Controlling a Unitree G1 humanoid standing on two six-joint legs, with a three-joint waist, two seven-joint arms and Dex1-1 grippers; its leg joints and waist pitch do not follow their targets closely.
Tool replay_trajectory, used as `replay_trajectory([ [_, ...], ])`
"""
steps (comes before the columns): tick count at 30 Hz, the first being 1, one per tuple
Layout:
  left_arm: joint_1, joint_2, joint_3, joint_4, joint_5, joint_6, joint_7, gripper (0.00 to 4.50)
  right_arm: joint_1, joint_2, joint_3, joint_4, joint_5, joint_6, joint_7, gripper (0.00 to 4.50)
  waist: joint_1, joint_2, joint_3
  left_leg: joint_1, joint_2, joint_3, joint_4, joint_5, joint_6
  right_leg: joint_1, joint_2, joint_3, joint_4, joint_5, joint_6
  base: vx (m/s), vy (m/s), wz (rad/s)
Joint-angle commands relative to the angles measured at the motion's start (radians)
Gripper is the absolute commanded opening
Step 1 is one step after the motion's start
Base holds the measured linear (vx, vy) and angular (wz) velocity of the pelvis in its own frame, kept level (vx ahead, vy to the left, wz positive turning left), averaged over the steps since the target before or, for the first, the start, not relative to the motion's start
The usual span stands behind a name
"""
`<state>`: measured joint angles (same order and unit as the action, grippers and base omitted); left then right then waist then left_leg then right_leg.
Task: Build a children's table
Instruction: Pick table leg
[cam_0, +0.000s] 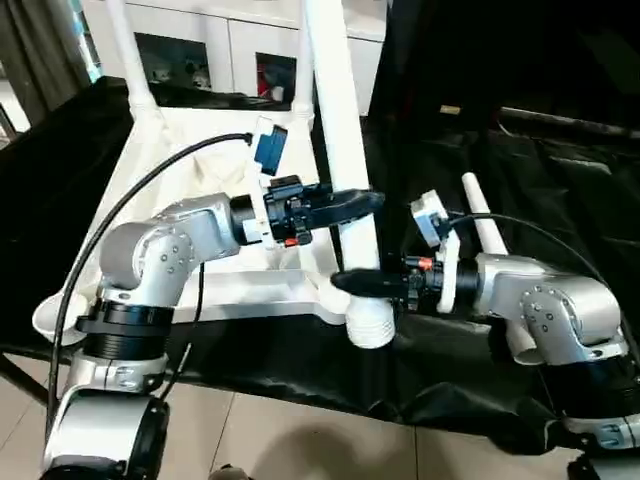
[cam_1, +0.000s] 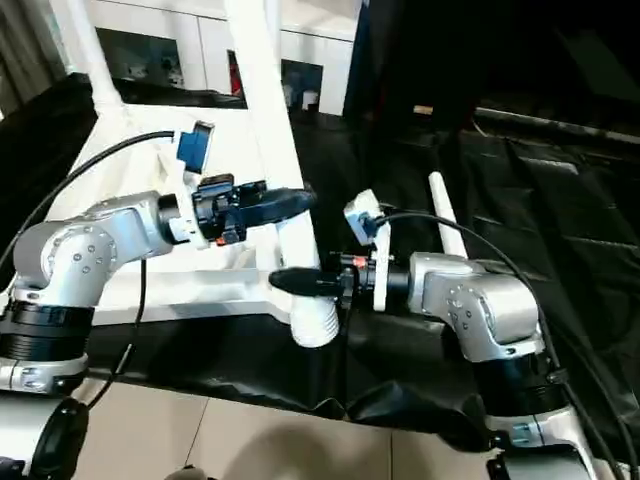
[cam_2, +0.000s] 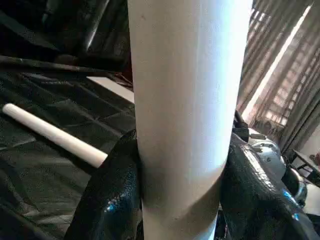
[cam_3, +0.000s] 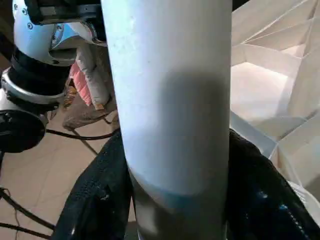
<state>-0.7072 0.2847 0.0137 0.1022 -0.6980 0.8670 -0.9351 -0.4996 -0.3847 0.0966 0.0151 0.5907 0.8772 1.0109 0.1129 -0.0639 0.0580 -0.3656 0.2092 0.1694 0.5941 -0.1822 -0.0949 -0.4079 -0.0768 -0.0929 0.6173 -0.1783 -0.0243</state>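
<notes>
Two grippers — left (cam_0: 365, 203), right (cam_0: 345, 282) — clamp one leg (cam_0: 340, 140); another leg (cam_0: 484, 226) lies loose.

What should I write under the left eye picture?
Both grippers, left and right, hold one upright table leg.

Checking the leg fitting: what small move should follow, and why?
Probably move the upright white tapered tube leg over to its socket: both tools, left and right, clasp it while its threaded end is held in the air beside the white tabletop's corner socket, not yet in it.
</notes>
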Motion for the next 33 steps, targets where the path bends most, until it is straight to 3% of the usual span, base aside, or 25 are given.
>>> replay_trajectory([
  [1,-0.012,-0.011,-0.019,-0.022,0.011,-0.024,-0.002,1.85,0.006,0.002,-0.009,0.045,-0.05,-0.016,-0.063,2.0,0.001,-0.005,-0.075,0.003,0.019,0.004,-0.059,-0.05,0.01,0.068,-0.064,0.054,-0.059,-0.136,-0.151,0.0,0.0,0.0],
  [2,-0.015,-0.022,-0.017,-0.008,0.031,-0.041,0.027,1.85,0.002,0.021,-0.015,0.059,-0.069,-0.041,-0.1,1.99,0.0,-0.005,-0.074,0.002,0.018,0.005,-0.059,-0.054,0.006,0.068,-0.064,0.054,-0.061,-0.148,-0.147,0.0,0.0,0.0],
  [5,-0.028,-0.058,0.009,0.033,0.066,-0.068,0.13,2.55,-0.007,0.067,-0.036,0.085,-0.098,-0.082,-0.196,1.98,-0.001,-0.006,-0.075,0.003,0.019,0.003,-0.059,-0.052,-0.007,0.066,-0.063,0.054,-0.06,-0.151,-0.14,0.0,0.0,0.0],
  [7,-0.032,-0.085,0.031,0.049,0.083,-0.07,0.216,2.65,-0.013,0.107,-0.045,0.095,-0.123,-0.118,-0.269,1.97,-0.001,-0.003,-0.076,0.004,0.019,0.002,-0.059,-0.058,-0.018,0.066,-0.066,0.054,-0.06,-0.156,-0.139,0.0,0.0,0.0],
  [11,-0.019,-0.135,0.038,0.045,0.138,-0.092,0.353,3.06,-0.01,0.147,-0.045,0.078,-0.14,-0.136,-0.331,1.93,0.001,-0.006,-0.077,0.008,0.02,0.002,-0.059,-0.053,-0.017,0.067,-0.063,0.055,-0.058,-0.113,-0.14,0.0,0.0,0.0],
  [14,-0.007,-0.184,0.055,0.035,0.135,-0.094,0.415,3.33,-0.01,0.176,-0.039,0.071,-0.154,-0.148,-0.369,1.91,-0.001,-0.008,-0.077,0.004,0.018,0.002,-0.059,-0.049,-0.011,0.07,-0.063,0.054,-0.055,-0.092,-0.144,0.0,0.0,0.0],
  [16,-0.008,-0.202,0.064,0.037,0.142,-0.102,0.453,2.75,-0.013,0.187,-0.041,0.076,-0.156,-0.153,-0.385,1.91,-0.001,-0.009,-0.077,0.004,0.018,0.003,-0.058,-0.049,-0.008,0.071,-0.063,0.055,-0.056,-0.09,-0.144,0.0,0.0,0.0],
  [18,-0.018,-0.222,0.086,0.048,0.141,-0.108,0.501,2.85,-0.018,0.191,-0.041,0.079,-0.158,-0.156,-0.394,1.91,-0.001,-0.008,-0.077,0.004,0.018,0.002,-0.059,-0.054,-0.005,0.071,-0.063,0.055,-0.057,-0.091,-0.143,0.0,0.0,0.0],
  [22,-0.025,-0.23,0.087,0.052,0.141,-0.11,0.514,2.37,-0.025,0.193,-0.038,0.08,-0.162,-0.157,-0.401,1.91,-0.001,-0.007,-0.075,0.004,0.017,0.001,-0.06,-0.071,-0.008,0.07,-0.062,0.054,-0.063,-0.134,-0.121,0.0,0.0,0.0],
  [24,-0.022,-0.23,0.08,0.045,0.137,-0.096,0.504,2.39,-0.025,0.193,-0.036,0.078,-0.163,-0.156,-0.4,1.91,0.0,-0.008,-0.076,0.005,0.017,0.002,-0.059,-0.066,-0.008,0.068,-0.061,0.055,-0.062,-0.129,-0.118,0.0,0.0,0.0],
  [26,-0.021,-0.231,0.078,0.04,0.137,-0.094,0.509,1.97,-0.025,0.194,-0.036,0.078,-0.166,-0.158,-0.403,1.91,-0.001,-0.006,-0.076,0.004,0.018,0.001,-0.06,-0.066,-0.009,0.069,-0.061,0.055,-0.061,-0.116,-0.122,0.0,0.0,0.0],
  [33,-0.01,-0.218,0.054,0.025,0.13,-0.084,0.484,1.85,-0.026,0.19,-0.029,0.077,-0.167,-0.166,-0.402,1.91,-0.002,-0.004,-0.077,0.006,0.018,0.001,-0.059,-0.059,-0.005,0.069,-0.061,0.055,-0.057,-0.085,-0.138,0.0,0.0,0.0],
])
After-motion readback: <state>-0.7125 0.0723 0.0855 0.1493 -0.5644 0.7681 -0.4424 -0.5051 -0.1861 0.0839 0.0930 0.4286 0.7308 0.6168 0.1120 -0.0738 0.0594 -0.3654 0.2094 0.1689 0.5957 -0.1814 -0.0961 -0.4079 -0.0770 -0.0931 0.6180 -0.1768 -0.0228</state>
